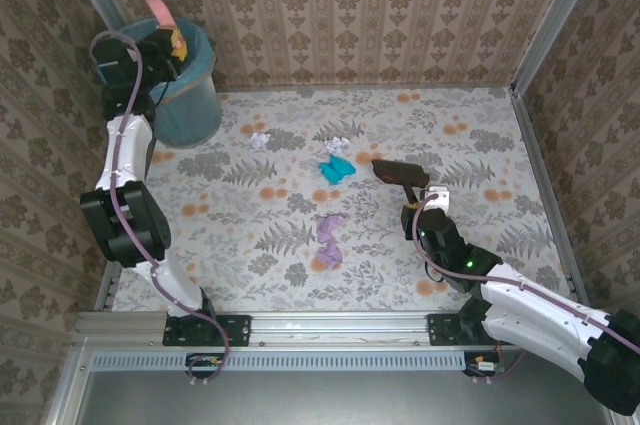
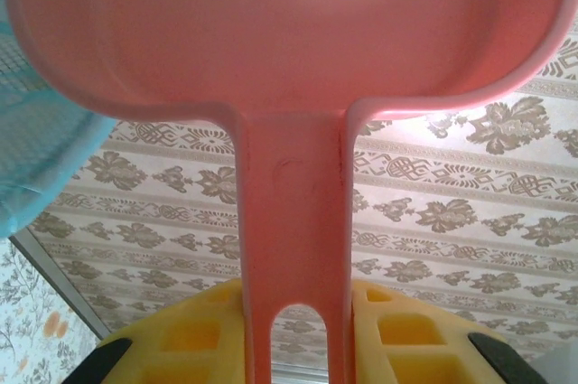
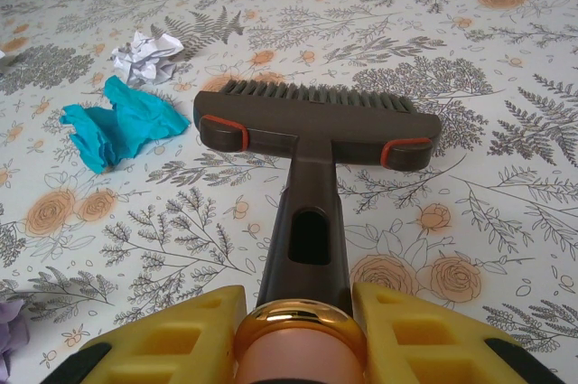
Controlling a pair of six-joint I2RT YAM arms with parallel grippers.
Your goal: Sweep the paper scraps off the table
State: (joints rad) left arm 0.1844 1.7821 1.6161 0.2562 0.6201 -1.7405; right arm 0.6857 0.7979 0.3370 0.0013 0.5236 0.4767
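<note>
Two sets of jaws are clamped narrow on handles: the right jaws grip the dark brown plastic hand brush [image 3: 316, 126], its bristles down on the cloth just beside a crumpled teal paper wad [image 3: 117, 126]; the left jaws grip the flat handle of the pink plastic dustpan [image 2: 289, 32], held up at the teal plastic bin [image 1: 190, 105] in the far left corner, well apart from the brush. That gap is the main risk, I judge; a stroke with no pan to receive it would only scatter the light paper scraps [image 1: 336, 169]. A white wad [image 3: 144, 57] lies just beyond the teal one; another pale wad [image 1: 260, 140] lies nearer the bin; a lilac-purple wad [image 1: 330, 240] sits on the near side of the brush, where a forward sweep would miss it; stiff bristles might also ruck the cloth. The tabletop [image 1: 480, 125] wears a whitish cloth printed with grey ferns and orange flowers; brown damask walls [image 1: 350, 15] close three sides.
</note>
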